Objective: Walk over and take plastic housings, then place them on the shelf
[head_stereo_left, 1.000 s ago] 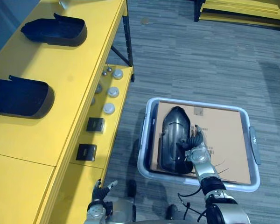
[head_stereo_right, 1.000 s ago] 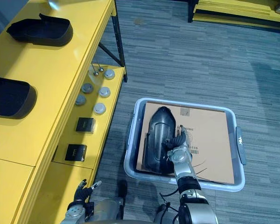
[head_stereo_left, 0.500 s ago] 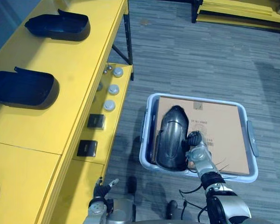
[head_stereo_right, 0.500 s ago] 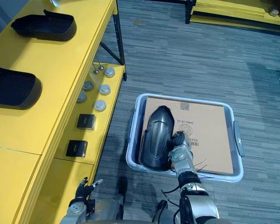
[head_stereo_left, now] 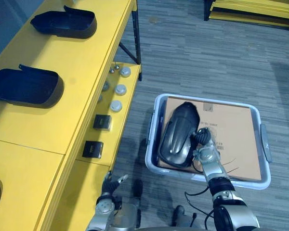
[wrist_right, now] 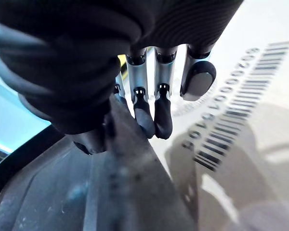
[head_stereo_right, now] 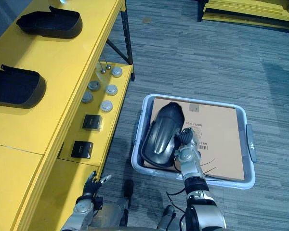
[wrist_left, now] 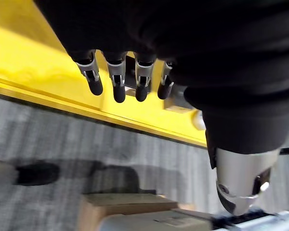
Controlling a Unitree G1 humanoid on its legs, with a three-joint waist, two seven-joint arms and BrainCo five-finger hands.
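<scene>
A dark plastic housing (head_stereo_left: 178,137) lies in a grey-blue bin (head_stereo_left: 208,98) on the floor, resting on a cardboard sheet (head_stereo_left: 233,134). My right hand (head_stereo_left: 201,140) is at the housing's right edge, and in the right wrist view its fingers (wrist_right: 149,115) curl over the rim of the housing (wrist_right: 111,192). The housing leans up on that side. Three more housings (head_stereo_left: 65,21) (head_stereo_left: 26,86) lie on the yellow shelf (head_stereo_left: 72,62) to my left. My left hand (head_stereo_left: 111,185) hangs low beside the shelf with straight fingers (wrist_left: 118,82) and nothing in it.
The shelf's lower level holds several round silver caps (head_stereo_left: 119,89) and two small black boxes (head_stereo_left: 102,121) (head_stereo_left: 92,149). Another yellow shelf unit stands at the far right. Grey carpet surrounds the bin.
My right hand's fingers have curled onto the housing's right edge, and the housing has tipped up and turned slightly. The camera has shifted. The left hand stays open.
</scene>
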